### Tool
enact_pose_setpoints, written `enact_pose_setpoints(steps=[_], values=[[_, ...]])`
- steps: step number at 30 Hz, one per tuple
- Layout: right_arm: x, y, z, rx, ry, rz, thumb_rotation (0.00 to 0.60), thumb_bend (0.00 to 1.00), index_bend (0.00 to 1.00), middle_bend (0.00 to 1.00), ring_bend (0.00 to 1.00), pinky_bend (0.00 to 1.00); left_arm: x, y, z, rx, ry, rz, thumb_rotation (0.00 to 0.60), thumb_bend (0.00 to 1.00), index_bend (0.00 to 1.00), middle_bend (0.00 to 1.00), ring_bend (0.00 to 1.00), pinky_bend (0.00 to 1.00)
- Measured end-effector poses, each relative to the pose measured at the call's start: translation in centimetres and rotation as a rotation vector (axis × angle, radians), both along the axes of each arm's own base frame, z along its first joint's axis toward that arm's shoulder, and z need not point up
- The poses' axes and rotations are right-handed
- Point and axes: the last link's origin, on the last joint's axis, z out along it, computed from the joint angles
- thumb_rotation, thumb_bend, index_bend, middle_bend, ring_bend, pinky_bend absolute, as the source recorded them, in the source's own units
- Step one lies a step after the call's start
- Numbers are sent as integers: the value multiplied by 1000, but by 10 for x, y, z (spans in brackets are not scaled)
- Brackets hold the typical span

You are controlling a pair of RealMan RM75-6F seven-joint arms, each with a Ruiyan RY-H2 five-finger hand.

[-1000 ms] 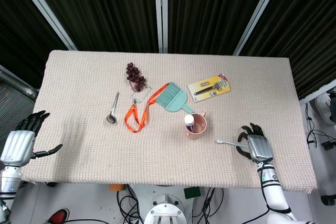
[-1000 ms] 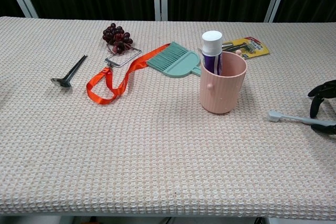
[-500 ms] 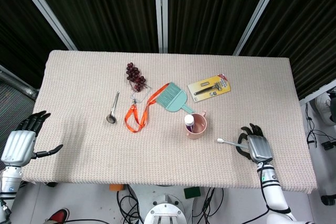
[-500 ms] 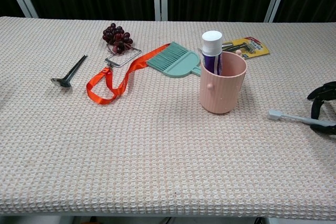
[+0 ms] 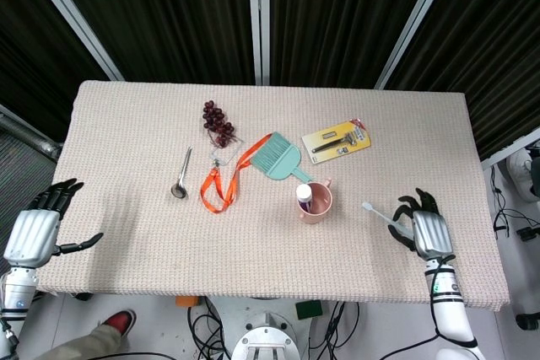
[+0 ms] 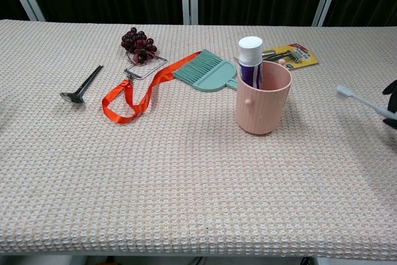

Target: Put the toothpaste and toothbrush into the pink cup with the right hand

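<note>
1. Toothbrush (image 5: 378, 213): gripped by the right hand (image 5: 429, 230), lifted off the table (image 5: 135, 208); long axis runs left-right, head pointing left toward the pink cup (image 5: 318, 204), tilted slightly upward.
2. Toothpaste (image 6: 250, 61): stands upright inside the pink cup, white cap up.
3. Left hand (image 5: 35, 227): at the table's left edge, fingers spread, holding nothing.

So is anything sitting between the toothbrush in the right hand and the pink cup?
Nothing visible. The white toothbrush, held by the right hand, has only bare woven tablecloth between it and the pink ribbed cup; the white-capped purple toothpaste tube already stands inside.
</note>
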Motion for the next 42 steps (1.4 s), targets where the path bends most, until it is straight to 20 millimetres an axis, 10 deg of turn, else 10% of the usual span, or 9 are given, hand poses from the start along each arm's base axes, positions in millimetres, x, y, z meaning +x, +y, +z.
enact_pose_setpoints(steps=[14, 25, 42], values=[[66, -42, 37, -168, -336, 301, 600, 778, 758, 303, 0, 0, 2, 1, 0, -5, 6, -2, 293, 75, 121, 89, 96, 209], [106, -88, -26, -169, -693, 445, 600, 778, 777, 317, 0, 0, -3, 1, 0, -2, 23, 13, 256, 75, 121, 89, 96, 209], [121, -92, -79, -17, -935, 388, 600, 770, 794, 331, 0, 0, -7, 2, 0, -5, 16, 9, 255, 76, 124, 89, 96, 209]])
